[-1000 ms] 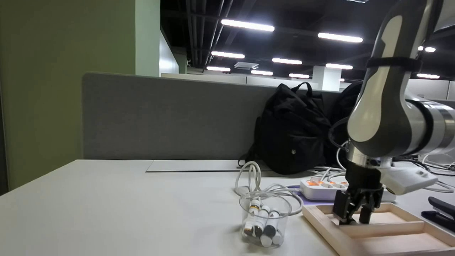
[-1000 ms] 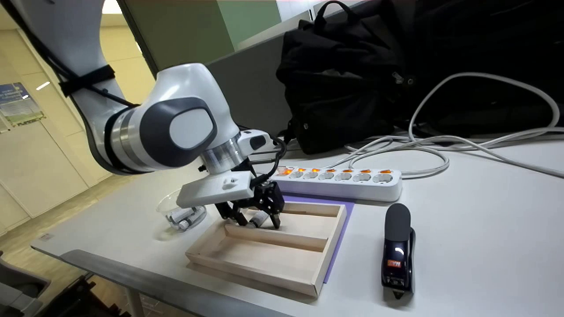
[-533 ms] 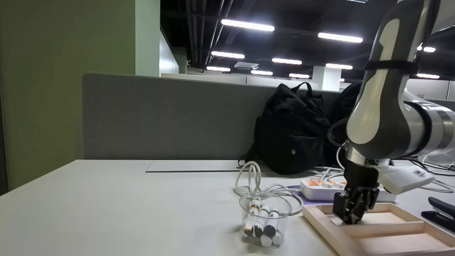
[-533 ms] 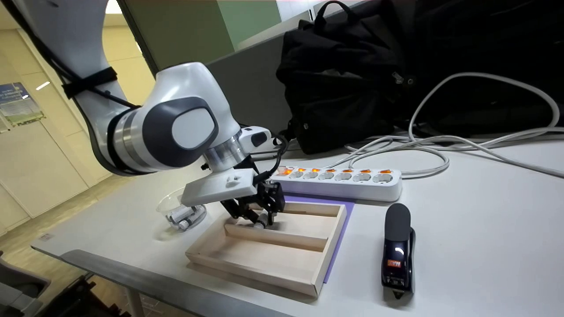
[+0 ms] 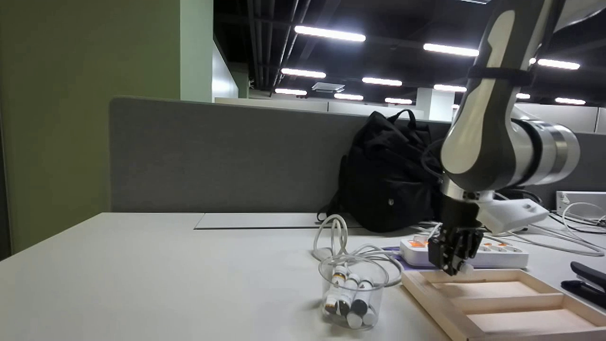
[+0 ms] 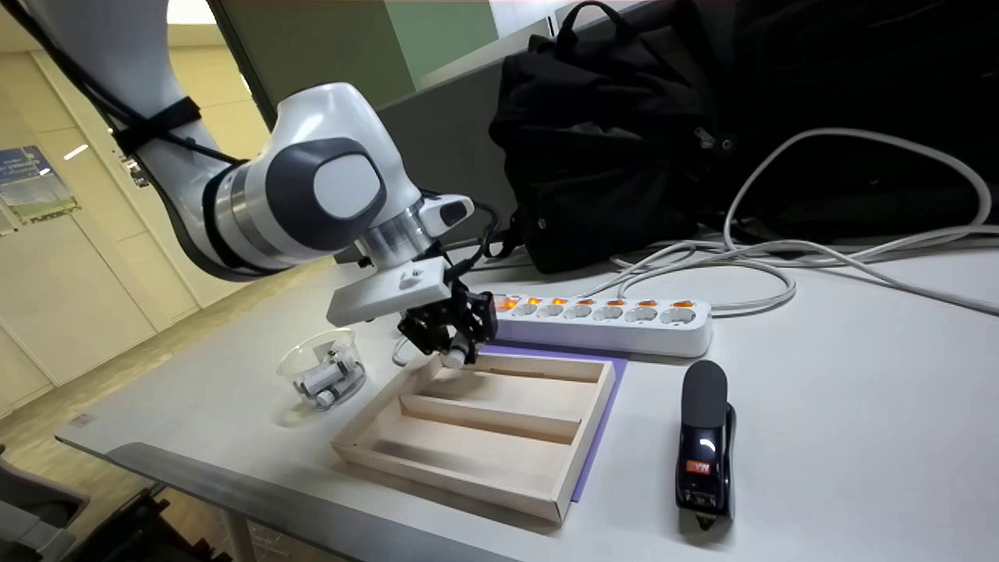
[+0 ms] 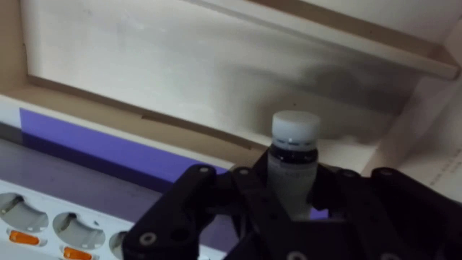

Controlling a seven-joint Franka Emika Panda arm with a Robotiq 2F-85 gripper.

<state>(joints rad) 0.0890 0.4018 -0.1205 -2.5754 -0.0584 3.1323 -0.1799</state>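
Observation:
My gripper (image 7: 291, 175) is shut on a small vial (image 7: 293, 144) with a white cap, a dark neck band and a pale label. Its capped end sticks out past the fingertips; the lower body is partly hidden between the fingers. In both exterior views the gripper (image 5: 455, 267) (image 6: 453, 343) hangs above one corner of the light wooden box (image 5: 433, 305) (image 6: 492, 419), on the power strip side, with the vial's white cap (image 5: 466, 268) (image 6: 455, 359) tilted downward. A divider splits the box into two compartments, and I see nothing lying in either.
A clear cup (image 6: 290, 353) holding several similar vials (image 5: 348, 296) stands beside the box. Behind the box lie a white power strip (image 6: 601, 336) and cables. A purple sheet (image 7: 108, 144) extends under the box. A black stapler (image 6: 702, 445) and a black backpack (image 6: 601, 156) are nearby.
The jaws have shut on the vial, which was lying in the compartment near the power strip. Gripper and vial have risen out of the box and shifted toward the power strip.

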